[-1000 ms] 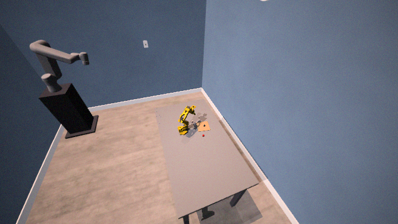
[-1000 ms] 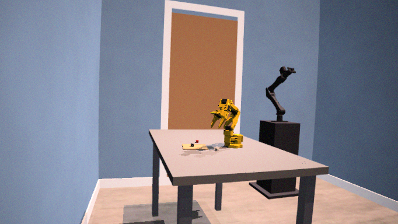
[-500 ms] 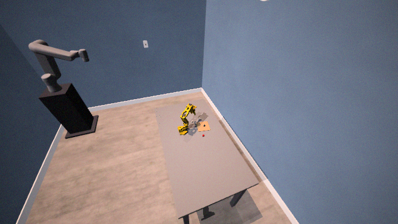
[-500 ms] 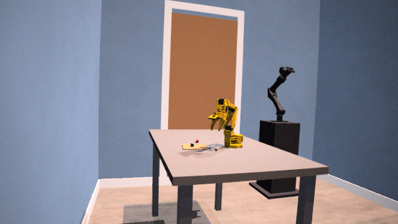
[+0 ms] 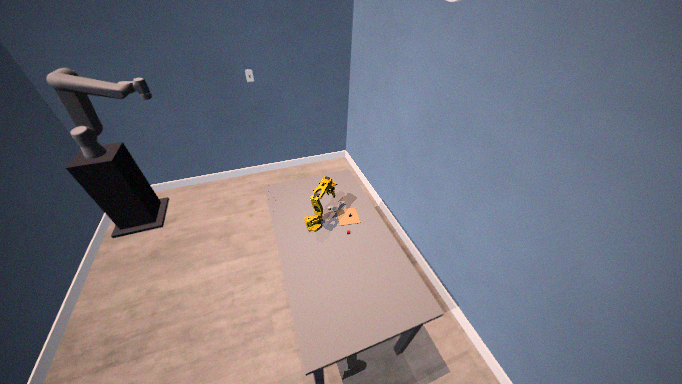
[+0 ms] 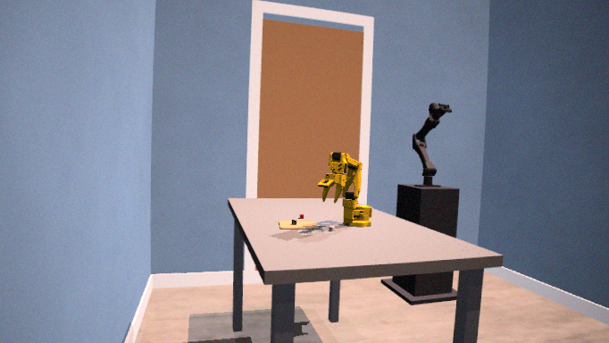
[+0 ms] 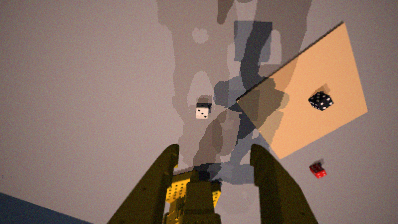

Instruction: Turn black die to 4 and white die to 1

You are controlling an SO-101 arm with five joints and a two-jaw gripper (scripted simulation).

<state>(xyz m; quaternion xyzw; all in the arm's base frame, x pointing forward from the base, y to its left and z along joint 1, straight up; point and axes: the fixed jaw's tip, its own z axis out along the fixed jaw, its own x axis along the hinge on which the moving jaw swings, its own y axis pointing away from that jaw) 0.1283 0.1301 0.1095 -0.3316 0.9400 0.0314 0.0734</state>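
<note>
The white die (image 7: 202, 111) (image 6: 330, 228) lies on the bare table, off the mat, just left of the mat's near corner. The black die (image 7: 320, 100) (image 5: 351, 214) (image 6: 294, 221) lies flat on the orange mat (image 7: 310, 135) (image 5: 344, 220) (image 6: 284, 225). The red die (image 7: 317, 170) (image 5: 348, 232) (image 6: 302, 216) lies on the table beside the mat's edge. My gripper (image 7: 214, 150) (image 6: 330, 195) hangs high above the table, over the spot near the white die. Its fingers stand partly apart with nothing between them. The pips are too small to read.
The yellow arm's base (image 6: 357, 215) stands on the grey table (image 5: 350, 280) close to the white die. The arm's shadows fall across the table and the mat's corner. A dark arm on a black pedestal (image 6: 426, 201) stands on the floor beyond the table.
</note>
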